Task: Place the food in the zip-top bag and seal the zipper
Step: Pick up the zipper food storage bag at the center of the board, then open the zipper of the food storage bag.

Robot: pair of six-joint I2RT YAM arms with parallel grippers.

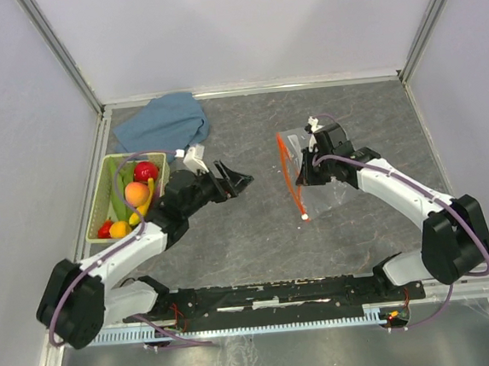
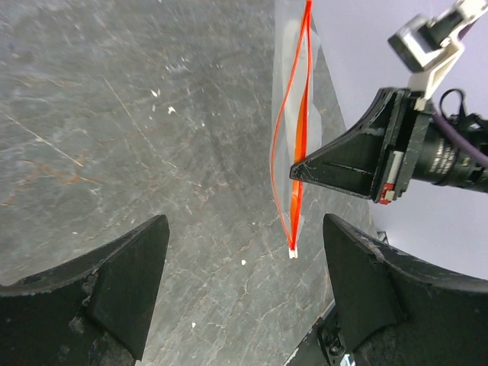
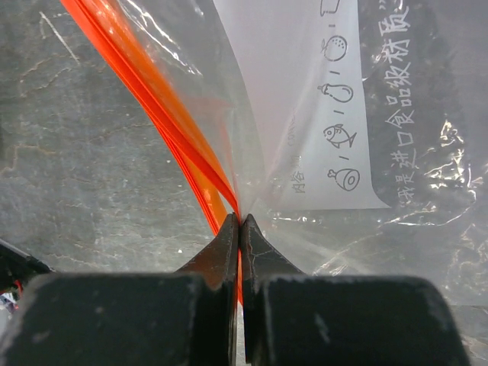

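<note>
The clear zip-top bag (image 1: pixel 321 161) lies right of the table's middle, its mouth facing left. Its red-orange zipper (image 1: pixel 289 175) gapes open and ends in a white slider tip (image 1: pixel 305 218). My right gripper (image 1: pixel 305 171) is shut on the bag's upper lip by the zipper (image 3: pixel 171 122), holding it raised; the jaws (image 3: pixel 241 223) are pressed together on the film. My left gripper (image 1: pixel 237 182) is open and empty, left of the bag's mouth and facing it (image 2: pixel 293 114). The food (image 1: pixel 137 193) (red, orange, yellow and green pieces) lies in the pale green basket (image 1: pixel 107 176).
A blue cloth (image 1: pixel 168 120) lies crumpled at the back left, behind the basket. Bare grey table (image 1: pixel 259 250) lies between the arms and in front of the bag. Grey walls and a metal frame enclose the table.
</note>
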